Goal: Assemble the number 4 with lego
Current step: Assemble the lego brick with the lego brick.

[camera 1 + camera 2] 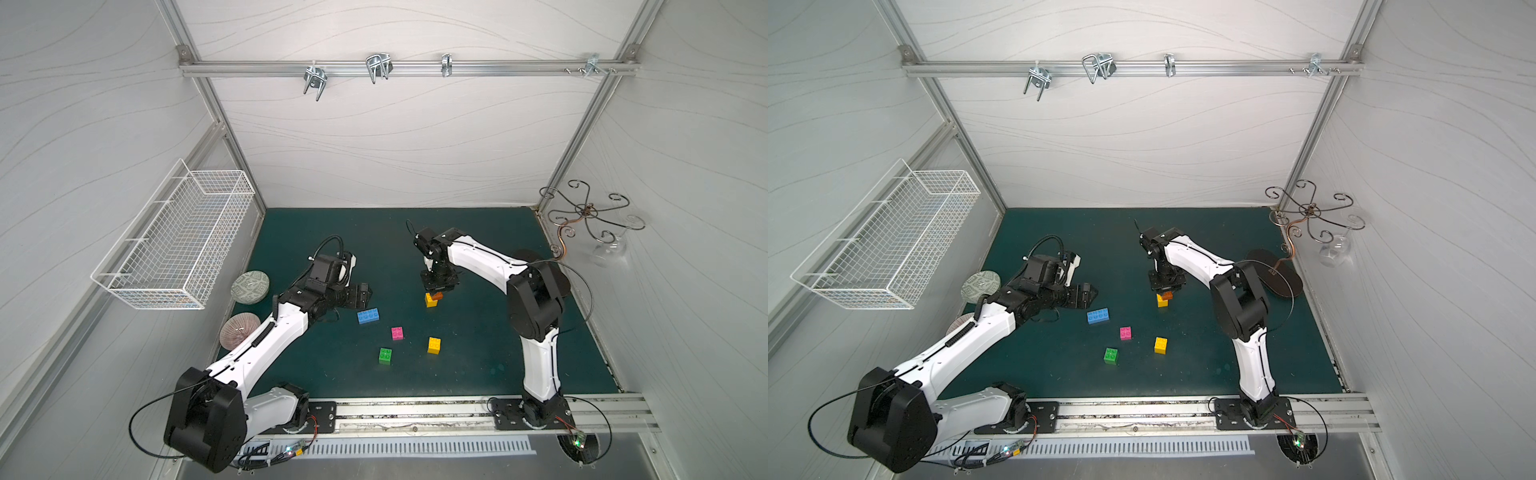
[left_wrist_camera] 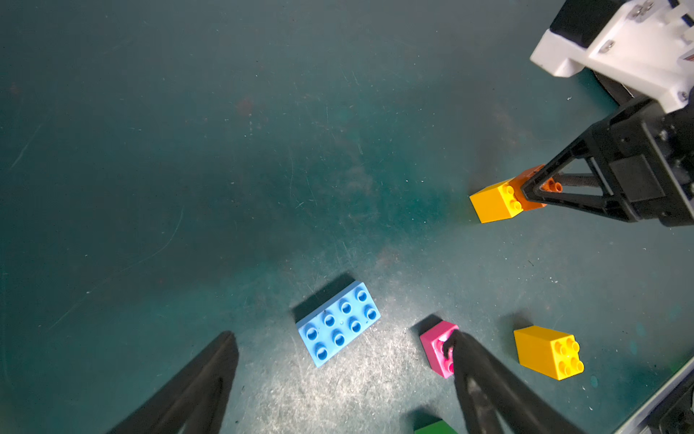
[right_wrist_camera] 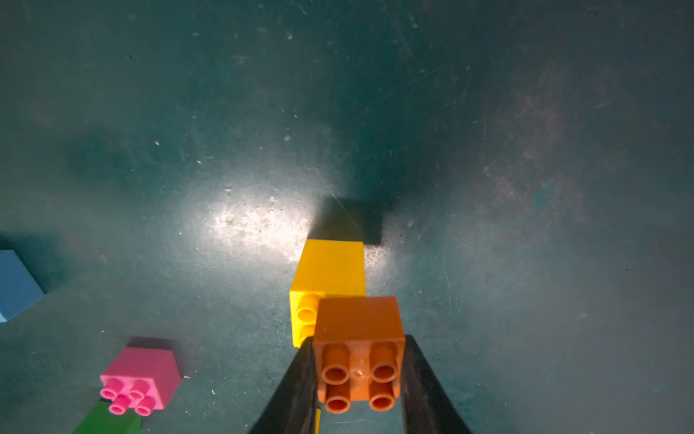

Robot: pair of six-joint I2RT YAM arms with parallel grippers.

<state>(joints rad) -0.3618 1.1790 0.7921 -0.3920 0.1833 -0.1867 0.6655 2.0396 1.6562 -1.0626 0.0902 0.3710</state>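
A white wire basket [image 1: 174, 245] hangs on the left wall. A grey patterned disc [image 1: 250, 286] and a ribbed one [image 1: 239, 330] lie at the dark green surface's [image 1: 478, 353] left edge. A curled metal rack [image 1: 588, 214] holds what seems a glass [image 1: 609, 251].

Square orange brick [image 1: 437, 295]: studs up, sits offset on the far yellow brick [image 1: 431, 300], shifted right, leaves two studs bare; pinched in the right gripper [image 3: 358, 338]; blue brick [image 1: 368, 316]: longer, eight studs, lies flat to the left, apart; pink brick [image 1: 397, 333], near yellow brick [image 1: 434, 345], green brick [image 1: 385, 356]: square, studs up, stand loose nearer, none touching; green nearest, yellow rightmost.
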